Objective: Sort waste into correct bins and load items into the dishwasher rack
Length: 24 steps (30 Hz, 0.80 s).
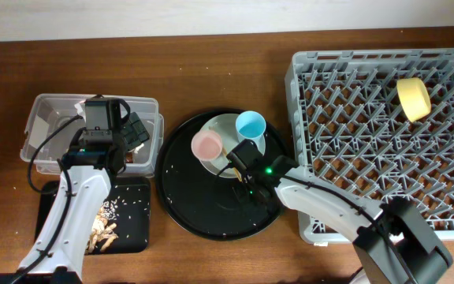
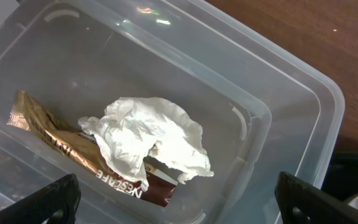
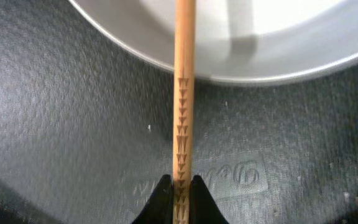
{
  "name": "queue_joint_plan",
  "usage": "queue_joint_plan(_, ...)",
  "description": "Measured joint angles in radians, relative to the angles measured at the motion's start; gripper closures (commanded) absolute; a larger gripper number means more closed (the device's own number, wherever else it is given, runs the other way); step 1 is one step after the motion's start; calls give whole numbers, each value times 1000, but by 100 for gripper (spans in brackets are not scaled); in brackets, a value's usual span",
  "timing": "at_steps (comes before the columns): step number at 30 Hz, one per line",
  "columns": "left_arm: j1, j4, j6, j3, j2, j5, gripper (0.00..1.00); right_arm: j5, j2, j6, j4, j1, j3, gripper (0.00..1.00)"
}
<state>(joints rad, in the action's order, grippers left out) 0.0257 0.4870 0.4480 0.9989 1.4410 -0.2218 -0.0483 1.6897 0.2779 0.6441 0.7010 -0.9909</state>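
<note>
well, the biggest thing is the dishwasher rack (image 1: 369,142), just right of the round black tray (image 1: 187,197); it holds only the yellow bowl (image 1: 413,99), on its side in the corner farthest from the tray, so most of the loading looks undone. left of the tray sits the clear box (image 1: 42,118), and below that the shallow black tray (image 1: 132,229), where the food scraps (image 1: 105,229) and rice are gathered. on the round tray's upper part lies the pale plate (image 1: 268,146), carrying the pink cup (image 1: 207,145) and the blue cup (image 1: 251,125), both mouth up.

the left gripper (image 2: 179,199) hangs over the clear box with its fingers spread wide and nothing between them. the napkin (image 2: 148,143) and the brown wrapper (image 2: 55,143) under it lie on the box floor, so dry waste seems sorted.

the right gripper (image 3: 179,183) is down on the round tray, pinched tight on the near end of a wooden chopstick (image 3: 184,93) whose far end rests up on the plate's rim. that raised slant probably gives the fingers room. only one stick shows; a second i cannot make out.
</note>
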Motion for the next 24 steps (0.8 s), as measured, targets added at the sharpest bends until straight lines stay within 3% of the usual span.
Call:
queue_joint_plan(7, 0, 2, 0, 0, 0, 0, 1, 127, -29, -2, 362, -5, -365, 96)
queue_joint_plan(10, 0, 1, 0, 0, 0, 0, 1, 180, -43, -1, 511, -98, -518, 96)
queue_joint_plan(16, 0, 1, 0, 0, 0, 0, 1, 192, -45, -31, 631, -470, -562, 96)
queue_joint_plan(20, 0, 1, 0, 0, 0, 0, 1, 126, 22, -79, 631, -497, -561, 95)
queue_joint_plan(22, 0, 1, 0, 0, 0, 0, 1, 111, 93, -87, 633, -497, -560, 55)
queue_joint_plan(24, 0, 1, 0, 0, 0, 0, 1, 108, 127, -95, 648, -497, -559, 43)
